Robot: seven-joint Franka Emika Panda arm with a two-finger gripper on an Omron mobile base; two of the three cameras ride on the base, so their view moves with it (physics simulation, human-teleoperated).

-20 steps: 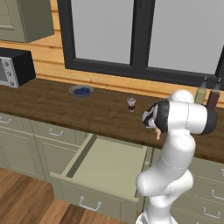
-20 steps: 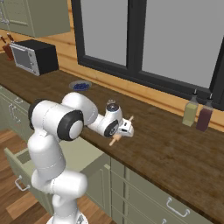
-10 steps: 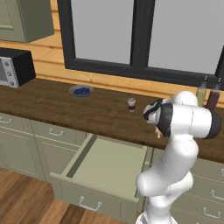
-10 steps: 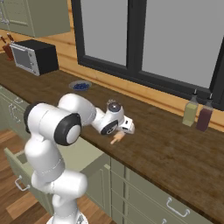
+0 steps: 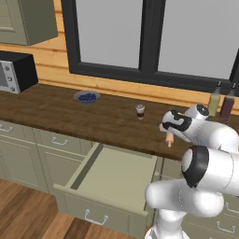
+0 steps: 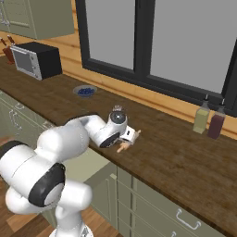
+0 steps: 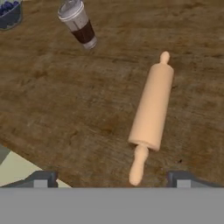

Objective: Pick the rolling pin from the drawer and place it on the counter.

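Observation:
The rolling pin (image 7: 152, 107) lies flat on the dark wood counter (image 7: 65, 100), free of my fingers, its near handle pointing back at the hand. It is a small tan stick just under the hand in the base views (image 5: 169, 139) (image 6: 123, 147). My gripper (image 7: 111, 178) hovers just above it, open, with the fingertips (image 7: 43, 177) spread wide to either side of the near handle. From the left base view the gripper (image 5: 170, 132) hangs over the counter's front strip. The drawer (image 5: 116, 175) stands pulled out below, its pale inside bare.
A small cup with a dark drink (image 7: 78, 22) (image 5: 140, 111) stands beyond the pin. A bowl of blueberries (image 5: 87, 97) sits farther left, and a microwave (image 5: 14, 71) at the far left. Two bottles (image 6: 209, 120) stand by the window.
The fingers have spread apart and the rolling pin, held just above the counter before, now rests on the wood. The hand has shifted slightly.

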